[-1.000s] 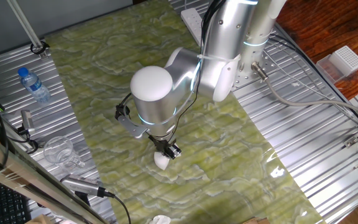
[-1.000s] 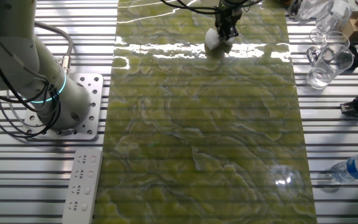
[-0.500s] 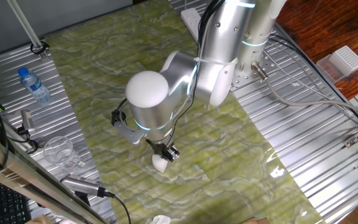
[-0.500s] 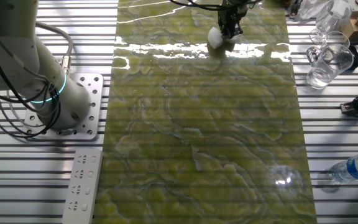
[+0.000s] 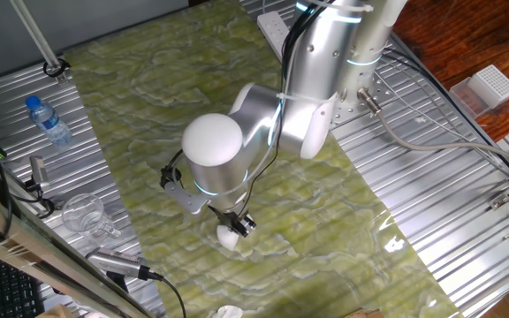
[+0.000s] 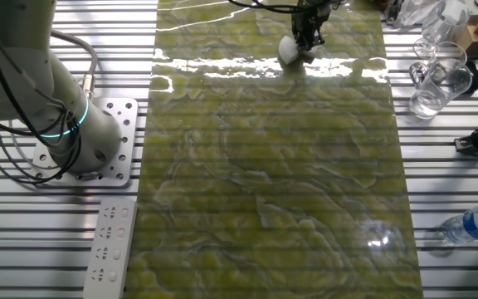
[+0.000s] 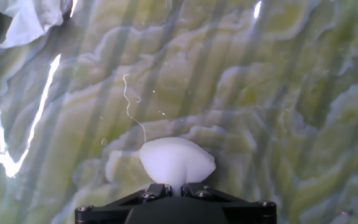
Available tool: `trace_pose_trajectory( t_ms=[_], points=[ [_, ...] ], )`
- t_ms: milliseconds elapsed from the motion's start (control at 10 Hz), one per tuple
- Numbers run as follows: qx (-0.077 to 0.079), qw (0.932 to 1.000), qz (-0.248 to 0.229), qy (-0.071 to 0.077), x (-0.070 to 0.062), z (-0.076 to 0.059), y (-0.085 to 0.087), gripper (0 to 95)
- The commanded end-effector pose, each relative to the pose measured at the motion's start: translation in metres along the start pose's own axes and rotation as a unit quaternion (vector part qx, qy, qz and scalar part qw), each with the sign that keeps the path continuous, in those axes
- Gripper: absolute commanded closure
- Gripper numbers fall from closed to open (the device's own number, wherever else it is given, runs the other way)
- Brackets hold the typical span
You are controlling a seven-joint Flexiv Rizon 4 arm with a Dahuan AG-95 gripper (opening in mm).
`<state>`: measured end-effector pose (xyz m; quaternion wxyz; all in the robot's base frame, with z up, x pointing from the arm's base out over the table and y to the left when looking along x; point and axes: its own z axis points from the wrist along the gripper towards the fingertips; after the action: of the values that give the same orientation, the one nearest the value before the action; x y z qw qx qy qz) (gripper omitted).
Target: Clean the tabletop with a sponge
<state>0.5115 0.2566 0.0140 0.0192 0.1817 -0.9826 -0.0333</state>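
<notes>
Near tabletop (image 5: 148, 115) edge, gripper (image 7: 174, 188) pinching sponge (image 7: 176, 161), crumpled scrap (image 7: 27, 22) apparently beyond

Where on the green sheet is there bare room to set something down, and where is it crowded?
The tabletop lies bare between the arm's base plate and the glass mugs, down to the power strip and water bottle. It is crowded at the far end, where the gripper holds the sponge, near a crumpled scrap.

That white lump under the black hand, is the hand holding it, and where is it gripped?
Yes. The hand pinches the sponge at its near end, which is squeezed narrow between the fingers, while the rounded far end bulges out against the tabletop.
</notes>
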Motion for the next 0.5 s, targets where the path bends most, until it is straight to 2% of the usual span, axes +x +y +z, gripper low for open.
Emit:
trace_pose_trajectory(
  t_ms=[100,500],
  points=[
    [0.001,1.0,-0.002,-0.001,-0.0026,0.0026,0.0009,95.0],
    [-0.001,1.0,-0.003,0.0,-0.0073,0.0013,0.001,95.0]
  ],
)
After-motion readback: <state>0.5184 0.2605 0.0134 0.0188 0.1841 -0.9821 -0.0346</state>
